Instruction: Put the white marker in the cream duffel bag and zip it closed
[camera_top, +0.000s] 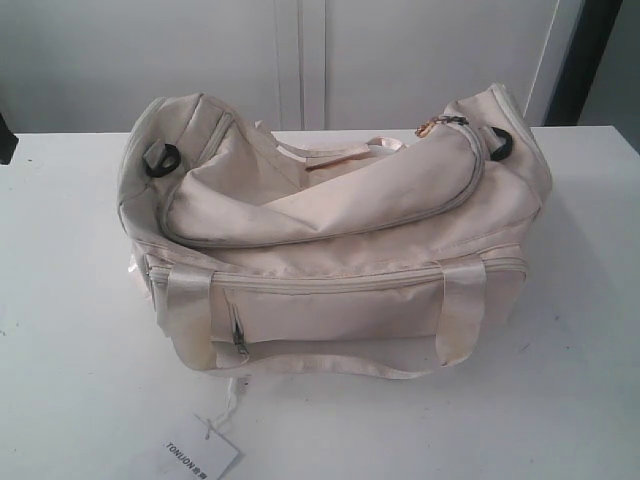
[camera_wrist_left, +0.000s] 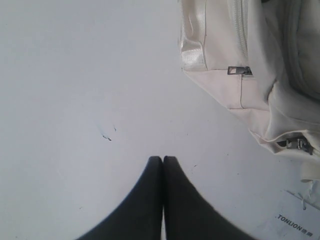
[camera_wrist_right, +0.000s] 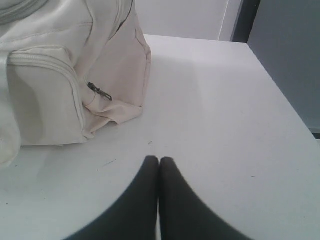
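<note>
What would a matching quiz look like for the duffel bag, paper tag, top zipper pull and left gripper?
1 cream duffel bag
2 paper tag
3 top zipper pull
4 left gripper

A shut, over bare white table
B at the bag's right end in the exterior view
C filling the table's middle
D flat on the table before the bag

Pairs: 1-C, 2-D, 3-B, 4-A

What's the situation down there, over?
Left gripper and right gripper shut, empty. Cream duffel bag on table, top zipper looks closed. White marker not in view. Paper tag lies in front.
</note>
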